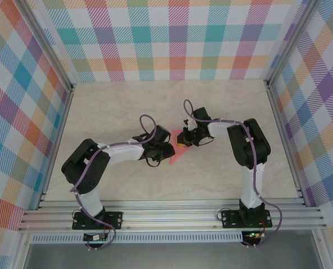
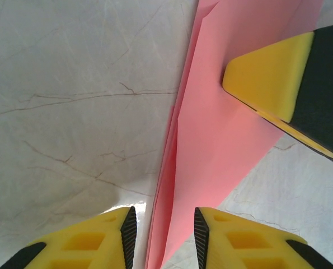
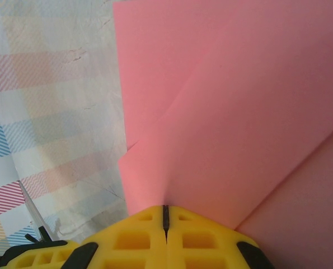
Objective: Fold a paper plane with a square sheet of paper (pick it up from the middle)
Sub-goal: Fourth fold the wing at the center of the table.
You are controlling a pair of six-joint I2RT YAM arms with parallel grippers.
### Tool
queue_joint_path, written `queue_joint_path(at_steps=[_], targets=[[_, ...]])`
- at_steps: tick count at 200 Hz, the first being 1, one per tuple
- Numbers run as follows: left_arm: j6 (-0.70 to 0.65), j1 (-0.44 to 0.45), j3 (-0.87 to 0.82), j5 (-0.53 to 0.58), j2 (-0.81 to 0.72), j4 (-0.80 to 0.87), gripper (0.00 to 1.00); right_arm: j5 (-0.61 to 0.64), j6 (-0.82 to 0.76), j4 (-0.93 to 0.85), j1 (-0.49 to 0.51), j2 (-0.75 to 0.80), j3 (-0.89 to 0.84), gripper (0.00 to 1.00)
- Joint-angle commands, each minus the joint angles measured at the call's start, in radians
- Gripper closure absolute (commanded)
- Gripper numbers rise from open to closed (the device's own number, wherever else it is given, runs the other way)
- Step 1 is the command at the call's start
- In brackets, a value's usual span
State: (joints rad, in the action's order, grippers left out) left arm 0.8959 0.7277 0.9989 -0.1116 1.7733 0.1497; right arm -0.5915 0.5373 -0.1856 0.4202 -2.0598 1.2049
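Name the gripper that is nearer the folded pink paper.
Right. The right gripper has its jaws shut, tip against the folded pink paper. The left gripper holds its jaws open astride the paper's narrow end, with a gap on one side.

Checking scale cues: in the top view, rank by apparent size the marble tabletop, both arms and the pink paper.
1. beige marble-look tabletop
2. black-and-white left arm and right arm, alike
3. folded salmon-pink paper
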Motion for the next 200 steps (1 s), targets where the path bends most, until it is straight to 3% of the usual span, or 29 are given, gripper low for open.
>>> queue_joint_path(at_steps=[1, 83, 166, 200], targets=[[-0.019, -0.012, 0.038, -0.042, 0.033, -0.012, 0.65, 0.103, -0.020, -0.062, 0.003, -0.045, -0.040, 0.96], [-0.049, -0.017, 0.102, -0.028, 0.093, 0.079, 0.69, 0.101, -0.020, -0.067, 0.003, -0.049, -0.034, 0.96], [-0.154, -0.005, 0.183, -0.008, 0.169, 0.282, 0.85, 0.111, -0.026, -0.080, 0.003, -0.048, -0.030, 0.95], [-0.184, 0.016, 0.214, 0.061, 0.190, 0.377, 0.94, 0.116, -0.023, -0.079, 0.003, -0.050, -0.031, 0.95]])
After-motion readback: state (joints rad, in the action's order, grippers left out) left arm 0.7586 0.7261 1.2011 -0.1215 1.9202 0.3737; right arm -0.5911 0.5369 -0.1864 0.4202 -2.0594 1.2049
